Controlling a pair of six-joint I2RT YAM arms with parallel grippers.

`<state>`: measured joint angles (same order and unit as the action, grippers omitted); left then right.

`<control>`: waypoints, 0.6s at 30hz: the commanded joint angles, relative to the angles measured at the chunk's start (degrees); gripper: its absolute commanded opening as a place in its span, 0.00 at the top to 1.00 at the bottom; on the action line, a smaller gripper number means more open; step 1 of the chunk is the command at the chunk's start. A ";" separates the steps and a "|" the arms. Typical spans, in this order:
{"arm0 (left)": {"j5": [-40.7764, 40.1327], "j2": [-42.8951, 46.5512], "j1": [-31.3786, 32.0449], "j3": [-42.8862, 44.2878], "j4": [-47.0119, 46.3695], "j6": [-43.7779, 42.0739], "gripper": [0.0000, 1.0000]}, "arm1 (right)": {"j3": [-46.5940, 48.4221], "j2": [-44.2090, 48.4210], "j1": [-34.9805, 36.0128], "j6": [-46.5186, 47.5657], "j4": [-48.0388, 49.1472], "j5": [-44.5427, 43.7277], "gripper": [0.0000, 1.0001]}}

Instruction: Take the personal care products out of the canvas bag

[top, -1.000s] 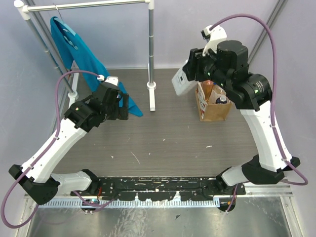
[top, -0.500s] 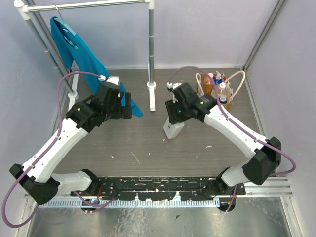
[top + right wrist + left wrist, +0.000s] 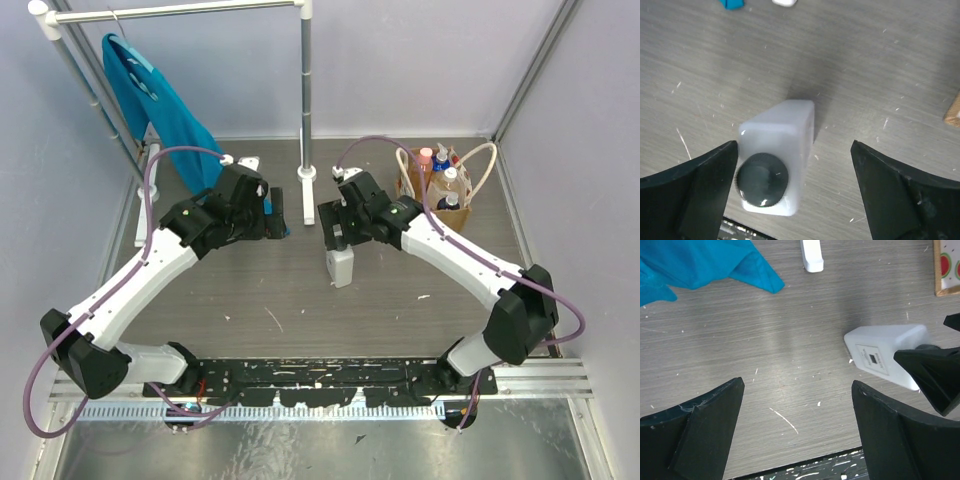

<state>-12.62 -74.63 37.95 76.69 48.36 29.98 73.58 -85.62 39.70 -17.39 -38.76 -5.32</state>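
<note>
The white rectangular bottle with a dark cap [image 3: 340,266] [image 3: 772,160] stands upright on the table, left of the canvas bag [image 3: 462,212]. My right gripper [image 3: 336,228] [image 3: 794,150] hovers just above it, open, the bottle between its fingers and closer to the left one. Still in the bag are a pink-capped bottle [image 3: 425,158], an orange one with blue [image 3: 440,160] and a clear amber one with a white cap [image 3: 452,186]. My left gripper [image 3: 277,210] [image 3: 797,390] is open over bare table; its view shows the white bottle [image 3: 885,357] to the right.
A teal-blue garment [image 3: 150,100] [image 3: 700,262] hangs from a metal clothes rack at the back left. The rack's white foot [image 3: 308,190] [image 3: 811,255] stands between the two grippers' reach. Enclosure walls close in on both sides and behind.
My right arm carried the white bottle from above the bag down to the table's middle and opened off it. My left arm shifted right, toward the centre.
</note>
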 commanded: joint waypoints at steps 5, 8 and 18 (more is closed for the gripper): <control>3.66 0.88 -0.15 2.87 -6.20 -0.34 0.04 | 12.71 6.99 -6.38 2.38 -1.21 -15.85 0.00; 6.24 -0.52 -0.04 5.56 -8.22 -0.67 0.04 | 17.34 5.35 -14.48 3.83 -4.62 -15.20 0.00; 14.71 -20.13 3.62 32.06 -9.75 -6.91 0.03 | 27.30 -5.49 -30.89 8.34 -2.78 -9.86 0.00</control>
<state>-2.11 -87.90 39.72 97.80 39.99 26.30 97.01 -86.41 12.03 -12.16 -42.57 -17.87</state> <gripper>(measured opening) 0.969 0.999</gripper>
